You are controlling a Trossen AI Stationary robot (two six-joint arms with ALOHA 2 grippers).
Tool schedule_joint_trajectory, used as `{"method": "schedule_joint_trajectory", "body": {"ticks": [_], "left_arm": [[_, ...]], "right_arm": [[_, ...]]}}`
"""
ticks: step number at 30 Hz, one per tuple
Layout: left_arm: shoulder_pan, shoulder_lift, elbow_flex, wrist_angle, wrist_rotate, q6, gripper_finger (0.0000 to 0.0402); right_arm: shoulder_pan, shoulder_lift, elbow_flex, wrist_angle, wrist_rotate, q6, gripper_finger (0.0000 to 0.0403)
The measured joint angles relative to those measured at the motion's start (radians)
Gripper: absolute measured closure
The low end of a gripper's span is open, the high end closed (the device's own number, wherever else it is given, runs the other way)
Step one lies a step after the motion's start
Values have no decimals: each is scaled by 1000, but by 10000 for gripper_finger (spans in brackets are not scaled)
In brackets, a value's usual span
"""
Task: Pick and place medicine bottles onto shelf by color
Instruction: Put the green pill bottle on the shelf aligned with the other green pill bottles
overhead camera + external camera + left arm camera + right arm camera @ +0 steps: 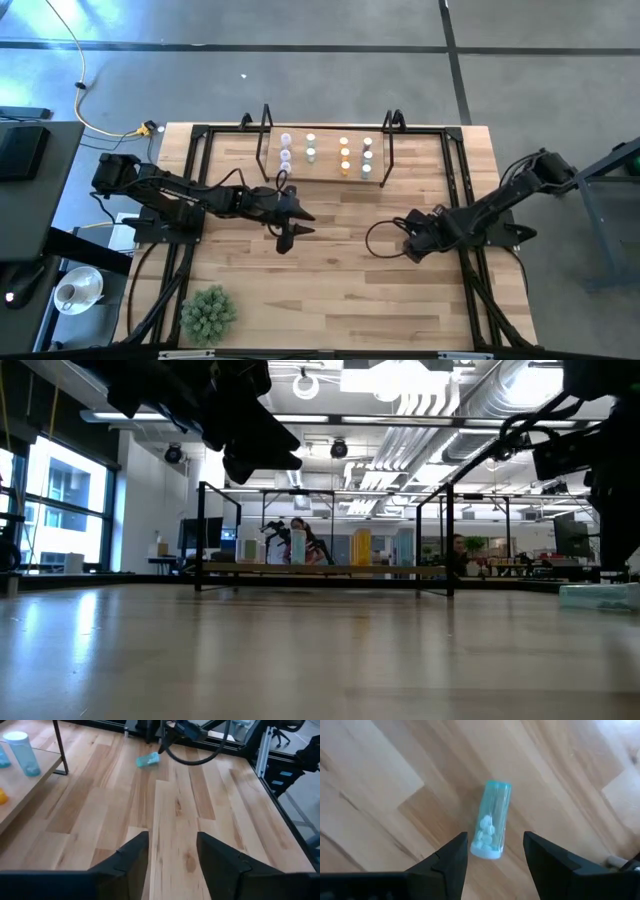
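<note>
**Teal bottle lies flat under the right gripper**

Teal medicine bottle (491, 820) lies on its side on the wooden table (330, 290), not held. The right gripper (495, 851) hangs just above it with jaws apart. The left gripper (172, 851), at nine o'clock from it, is parted and empty. The shelf (327, 172) at twelve o'clock carries the other bottles (344, 154).

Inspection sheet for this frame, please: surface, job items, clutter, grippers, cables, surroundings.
Surface: wooden table, bare in the middle.
Job's things: shelf holds upright bottles; one teal bottle lies on its side on the table.
Clutter: green spiky plant ball at the near left corner.
Grippers: left gripper open, empty, near the shelf; right gripper open, above the teal bottle, not gripping.
Cables: yellow cable on the floor.
Surroundings: grey floor, office space beyond.
</note>
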Motion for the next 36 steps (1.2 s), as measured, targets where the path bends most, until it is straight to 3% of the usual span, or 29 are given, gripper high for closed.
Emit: {"method": "schedule_joint_trajectory", "body": {"ticks": [12,24,28,36], "left_arm": [[0,0,0,0,1,0,231],[0,0,0,0,1,0,231],[0,0,0,0,1,0,231],[0,0,0,0,1,0,231]], "right_arm": [[-162,0,1,-2,-151,-134,167],[-180,0,-114,132,-209,-111,164],[-180,0,-137,163,-221,-99,179],[-180,0,-142,192,-228,-99,271]]}}
